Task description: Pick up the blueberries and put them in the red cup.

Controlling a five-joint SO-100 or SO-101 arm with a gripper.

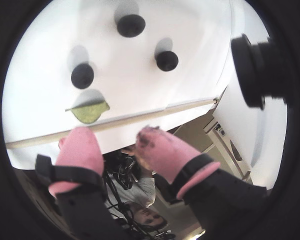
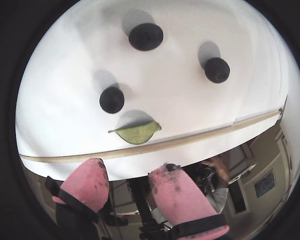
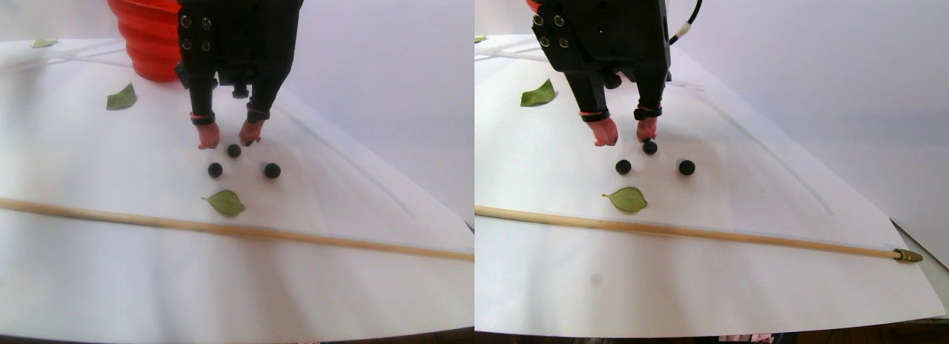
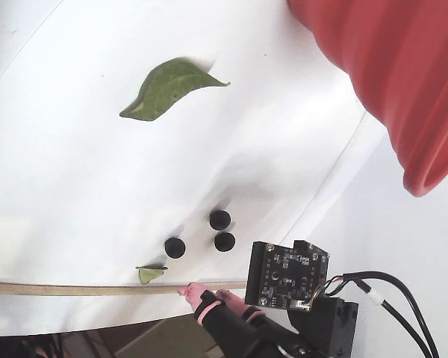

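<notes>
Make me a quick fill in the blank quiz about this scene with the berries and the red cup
1. The number of blueberries on the white sheet is ____.
2. The gripper has ____-coloured fingertips.
3. The long thin thing past the nearest leaf is a wooden ____.
4. The red cup stands ____ the gripper in the stereo pair view.

Missing words: three; pink; stick; behind

The table (image 3: 222, 285) is covered with a smooth white sheet, brightly lit, so that everything on it throws a soft grey shadow. A long thin pale wooden stick (image 3: 311, 238) lies across the sheet near its front edge in the stereo pair view; in that pair's right half the stick ends in a small brass-coloured tip (image 3: 908, 256) close to the table's right corner. Behind the table rises a plain pale lilac-grey wall (image 3: 385, 55). In a wrist view, beyond the table's edge, beige furniture or door panels (image 2: 262, 182) show indistinctly.
</notes>
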